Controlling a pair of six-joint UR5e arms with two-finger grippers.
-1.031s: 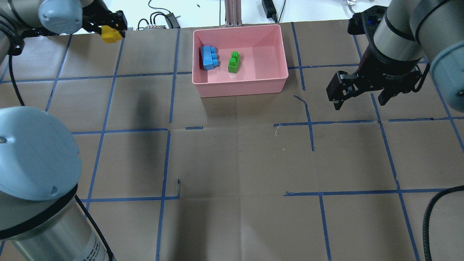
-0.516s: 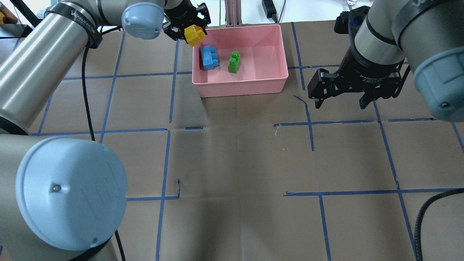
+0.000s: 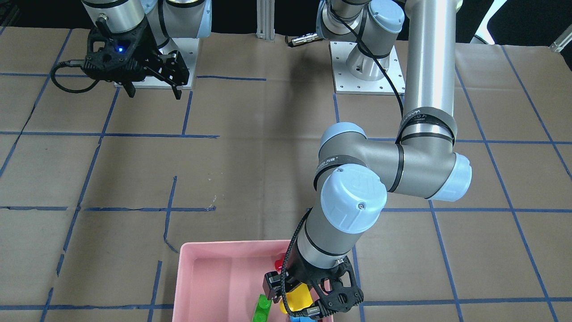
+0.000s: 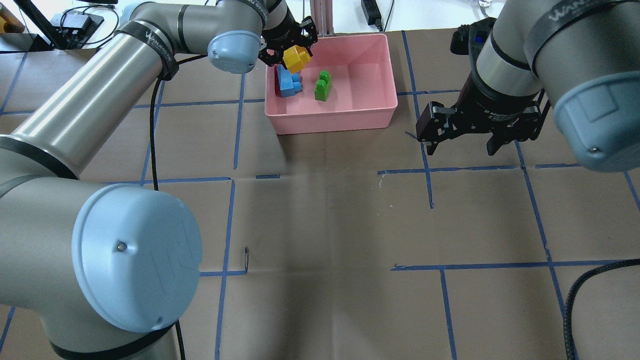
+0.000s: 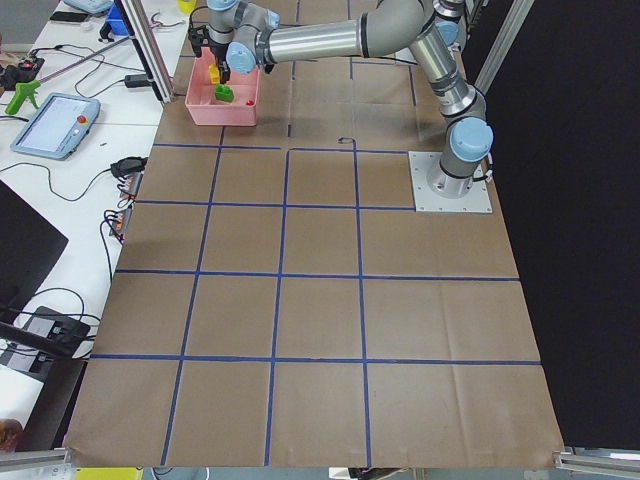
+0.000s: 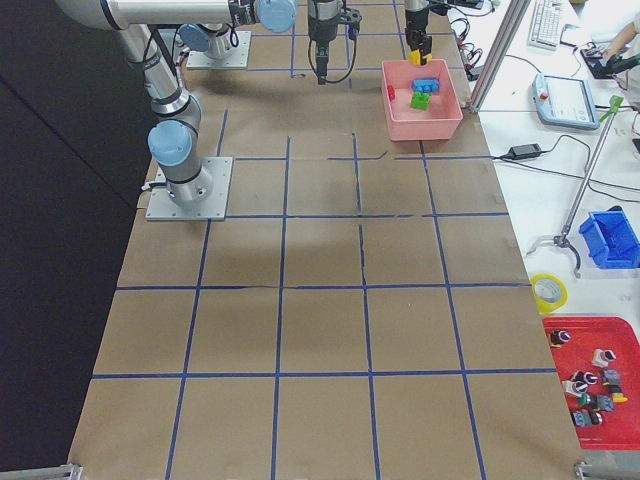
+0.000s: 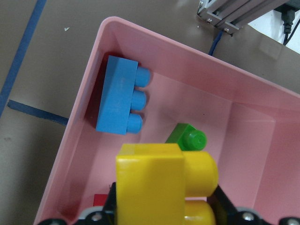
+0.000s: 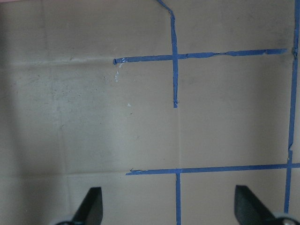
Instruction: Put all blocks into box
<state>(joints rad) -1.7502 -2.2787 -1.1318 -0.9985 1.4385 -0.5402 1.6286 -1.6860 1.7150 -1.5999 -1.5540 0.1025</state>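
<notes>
The pink box (image 4: 350,120) stands at the far middle of the table. A blue block (image 4: 286,84) and a green block (image 4: 323,86) lie in its left half. A red block (image 3: 279,264) sits by the box's robot-side wall; the overhead view hides it. My left gripper (image 4: 292,47) is shut on the yellow block (image 4: 296,58) and holds it above the box's left part, over the blue block. The wrist view shows the yellow block (image 7: 154,183) above the box floor. My right gripper (image 4: 462,145) is open and empty, above the table right of the box.
The table is brown paper with a blue tape grid (image 4: 430,170). An aluminium post (image 4: 320,17) stands just behind the box. Cables and a power brick (image 4: 370,10) lie beyond the far edge. My left arm's long link (image 4: 100,100) stretches across the table's left side.
My left gripper has carried the yellow block rightward from the far left to above the box's left part. My right gripper, still open, has moved left toward the box.
</notes>
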